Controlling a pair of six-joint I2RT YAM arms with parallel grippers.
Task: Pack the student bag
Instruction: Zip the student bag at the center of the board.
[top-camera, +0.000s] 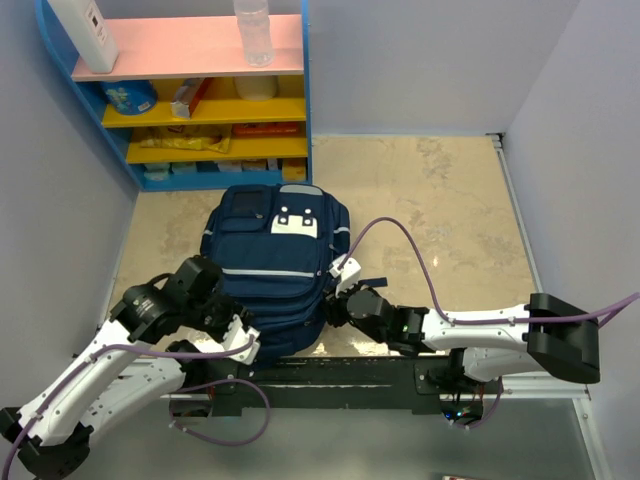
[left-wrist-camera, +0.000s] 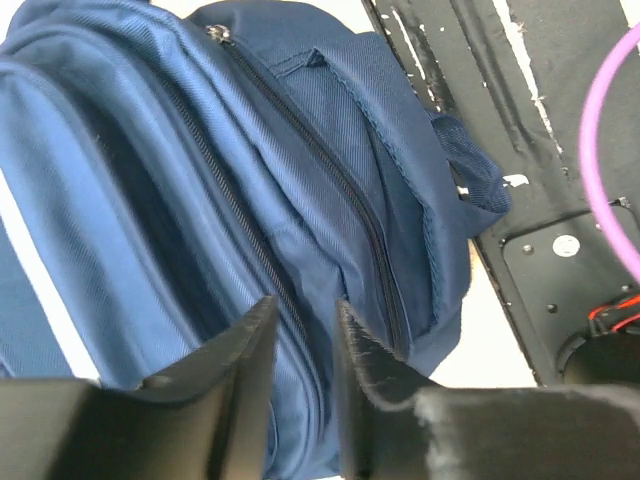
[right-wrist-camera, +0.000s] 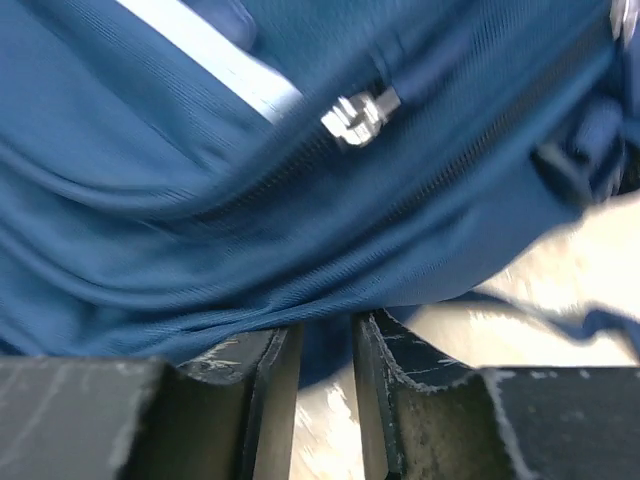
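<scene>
The student bag (top-camera: 272, 280), a navy backpack trimmed with light grey stripes and a white patch, is laid front-up on the table (top-camera: 440, 200); its fabric is slack and creased

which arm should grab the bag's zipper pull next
Right: the right gripper, slightly open, points at the bag with the silver zipper pull just ahead. The left gripper sees only a distant pull.

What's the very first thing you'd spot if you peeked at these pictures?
A big navy student bag lying flat in the middle grabs the eye first. Two white robot arms reach in from the near edge, with the left gripper and right gripper at the bag's near end, one on each side. Behind it stands a bright blue shelf with a pink top.
</scene>
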